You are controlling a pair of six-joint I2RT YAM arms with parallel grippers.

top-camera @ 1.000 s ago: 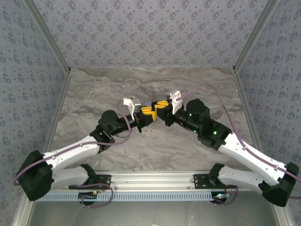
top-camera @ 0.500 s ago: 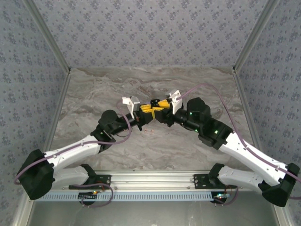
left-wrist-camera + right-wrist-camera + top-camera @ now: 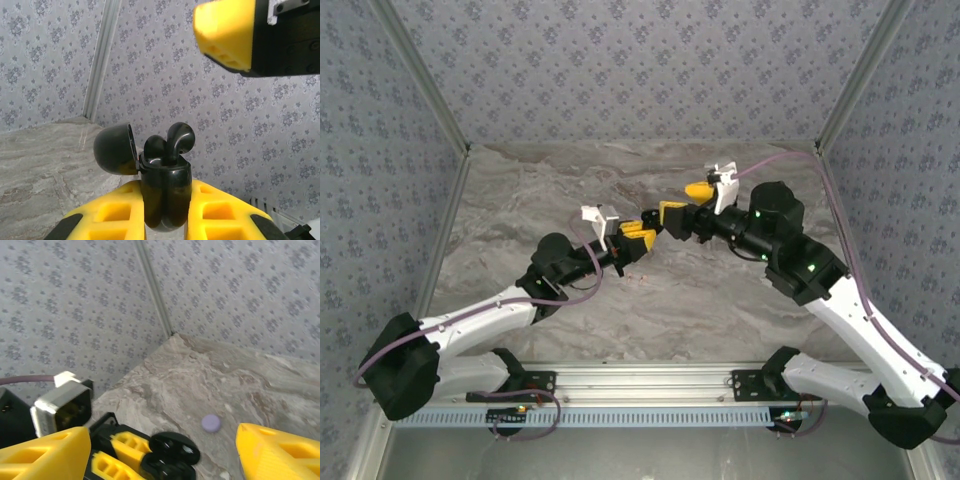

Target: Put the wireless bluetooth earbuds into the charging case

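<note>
The right fingers (image 3: 672,212) have just let go. A second ago they were pinched shut and nose to nose with the left fingers (image 3: 638,237) over mid-bench; now they stand wide apart with nothing between them, and have drawn off toward 1 o'clock from the case (image 3: 165,192).

The left fingers have not altered. They are closed on the black case, one on each flank, holding it upright above the bench (image 3: 520,200) with its lid (image 3: 115,149) swung open to 9 o'clock in the left wrist view.

Two black buds (image 3: 179,139) stand in the mouth of the case, side by side. The one at 3 o'clock rides higher than its neighbour, so I judge it dropped in but perhaps not pushed home; the sockets themselves are hidden, so that cannot be told for certain.

From the right wrist the case shows at 6 o'clock between the spread fingers, and a small lilac disc (image 3: 210,423) lies alone on the bench beyond it, toward 1 o'clock.

What the release means, as I read it: the second bud has been delivered and the pair is in the case — the inserting is all but done. What may be left is a press on the taller bud and the closing of the lid; a clumsy nudge could tip that bud out.
</note>
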